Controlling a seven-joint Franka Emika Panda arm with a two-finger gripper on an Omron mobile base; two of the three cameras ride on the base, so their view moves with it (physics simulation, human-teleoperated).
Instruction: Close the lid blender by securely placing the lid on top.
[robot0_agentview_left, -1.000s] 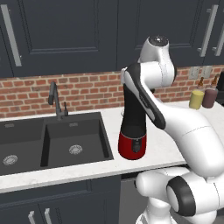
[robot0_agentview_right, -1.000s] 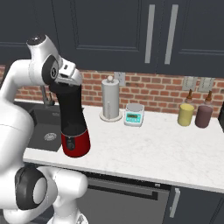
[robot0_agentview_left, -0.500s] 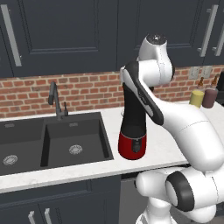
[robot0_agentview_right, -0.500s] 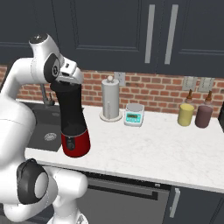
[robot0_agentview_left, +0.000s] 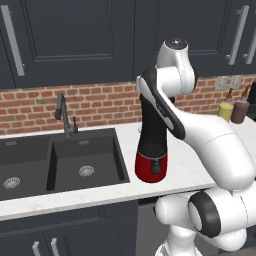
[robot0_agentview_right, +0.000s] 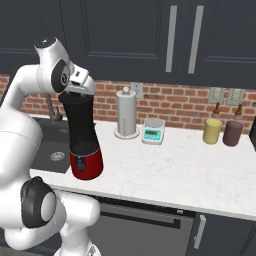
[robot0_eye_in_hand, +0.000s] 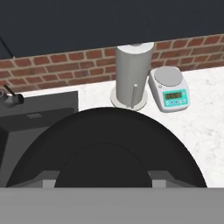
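Observation:
The blender (robot0_agentview_left: 151, 147) stands on the counter just right of the sink, a tall black jar on a glossy red base (robot0_agentview_right: 86, 164). My gripper (robot0_agentview_right: 77, 91) sits right on top of the jar, shut on the lid (robot0_agentview_right: 75, 97), which lies level at the rim. Seen from the hand, the lid (robot0_eye_in_hand: 109, 140) is a wide black disc directly under the gripper (robot0_eye_in_hand: 110, 178), with a grey fingertip at each side. From the left base, my own forearm hides the jar's top.
A paper towel holder (robot0_agentview_right: 126, 112) and a small white scale (robot0_agentview_right: 153, 131) stand behind the blender by the brick wall. Yellow (robot0_agentview_right: 212, 130) and maroon (robot0_agentview_right: 232, 131) bottles are far right. The black sink (robot0_agentview_left: 60, 160) with its faucet (robot0_agentview_left: 62, 114) lies to the left. Dark cabinets hang overhead.
The arm's shoulder and elbow have shifted slightly. The hand stays on top of the jar with the lid.

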